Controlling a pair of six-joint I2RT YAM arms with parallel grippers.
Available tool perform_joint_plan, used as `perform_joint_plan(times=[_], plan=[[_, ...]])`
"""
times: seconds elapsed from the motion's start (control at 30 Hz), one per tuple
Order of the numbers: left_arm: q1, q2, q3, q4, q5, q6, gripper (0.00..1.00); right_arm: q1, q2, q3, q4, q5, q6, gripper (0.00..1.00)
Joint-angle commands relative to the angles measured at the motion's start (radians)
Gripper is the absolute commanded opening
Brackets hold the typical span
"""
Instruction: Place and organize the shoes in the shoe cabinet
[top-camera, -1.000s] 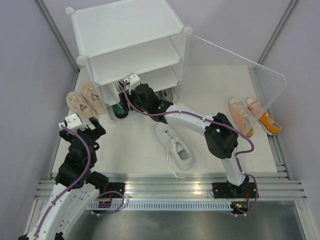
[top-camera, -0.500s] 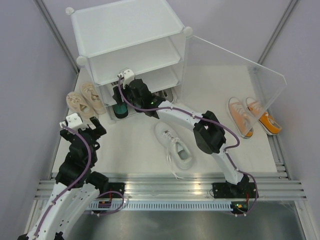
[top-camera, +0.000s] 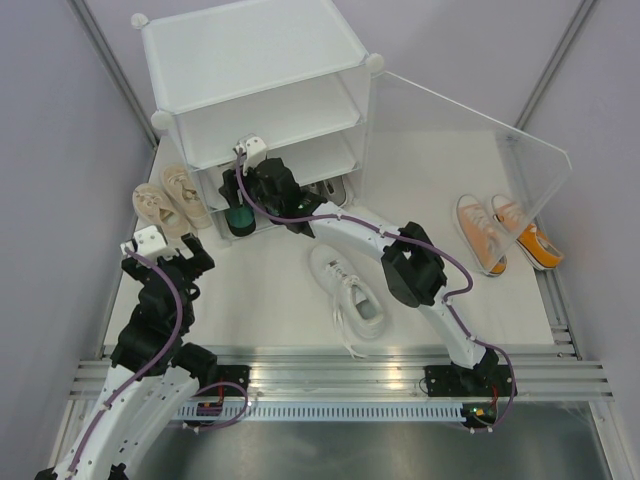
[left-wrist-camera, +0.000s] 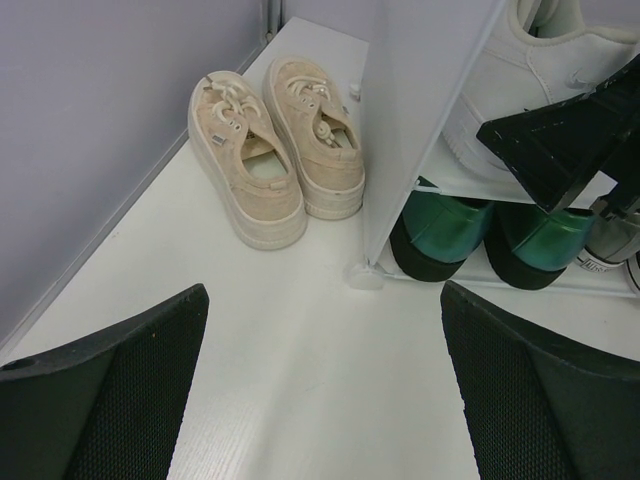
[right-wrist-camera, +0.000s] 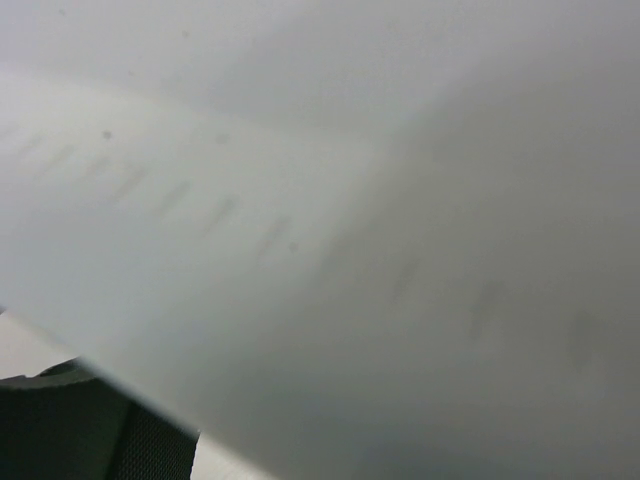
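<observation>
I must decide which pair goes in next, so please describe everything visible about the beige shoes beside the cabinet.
The beige shoes are a lace-up pair, fabric-looking, with thick pale soles and cream laces. Both stand upright on the table, pressed side by side, toes pointing toward the back. They sit outside the shoe cabinet, close to its left wall; actual contact is unclear. No gripper touches them.

Plastic, cloth and gloss showing around the cabinet (top-camera: 250, 60)

The cabinet's white plastic is looking matt and translucent, its door (top-camera: 470, 130) clear and glossy. The beige shoes (left-wrist-camera: 270, 150) are showing rough, fuzzy cloth; the green shoes (left-wrist-camera: 450, 235) are gleaming at glossy toes. The tabletop (left-wrist-camera: 300, 330) is looking smooth white with a faint sheen. The left claw (left-wrist-camera: 322, 400) is showing matt black, finely stippled pads (left-wrist-camera: 120, 400).
</observation>
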Motion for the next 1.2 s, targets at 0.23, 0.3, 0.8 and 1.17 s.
perform_joint_plan(times=[0.23, 0.3, 0.8, 1.17], plan=[[0.006, 0.008, 0.014, 0.034, 0.031, 0.009, 1.00, 0.006, 0.021, 0.022, 0.103, -0.150, 0.045, 0.69], [0.006, 0.006, 0.014, 0.034, 0.033, 0.011, 1.00, 0.006, 0.014, 0.011, 0.104, -0.154, 0.042, 0.71], [0.006, 0.004, 0.012, 0.036, 0.047, 0.016, 1.00, 0.004, -0.032, -0.094, 0.176, -0.254, 0.042, 0.87], [0.006, -0.002, 0.014, 0.036, 0.056, 0.016, 1.00, -0.011, -0.038, -0.094, 0.153, -0.277, 0.054, 0.87]])
